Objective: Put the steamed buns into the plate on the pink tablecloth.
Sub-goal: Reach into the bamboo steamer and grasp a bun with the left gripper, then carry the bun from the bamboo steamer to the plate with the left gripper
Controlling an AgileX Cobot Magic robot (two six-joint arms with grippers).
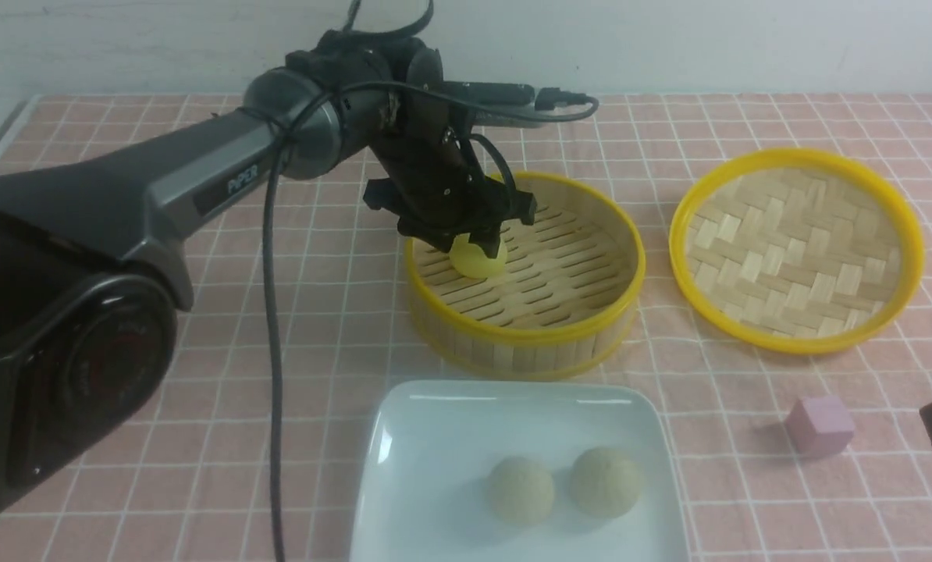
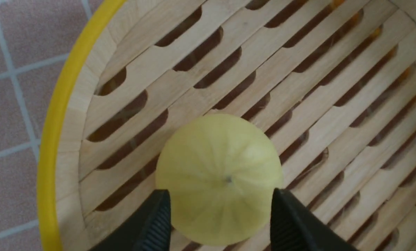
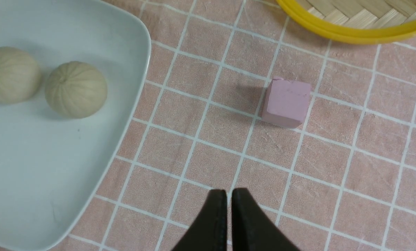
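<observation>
Left gripper (image 1: 474, 246), jaws apart, straddles the pale yellow domed steamed bun (image 1: 479, 261) at the left of the round yellow-rimmed bamboo steamer (image 1: 524, 339); two beige buns (image 1: 521, 490) sit on the glossy white square plate (image 1: 435, 453), nearer. Sinking lower, centred, then closing gently looks wisest. Right gripper (image 3: 229, 195): jaws together.

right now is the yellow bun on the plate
No, the yellow bun lies in the bamboo steamer, while the plate holds only two beige buns.

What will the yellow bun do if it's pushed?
Probably stay put rather than roll: the yellow bun sits dome-up in the flat-slatted steamer. Its smooth, rounded sides might slip from a pinch. It looks small, so likely light.
</observation>
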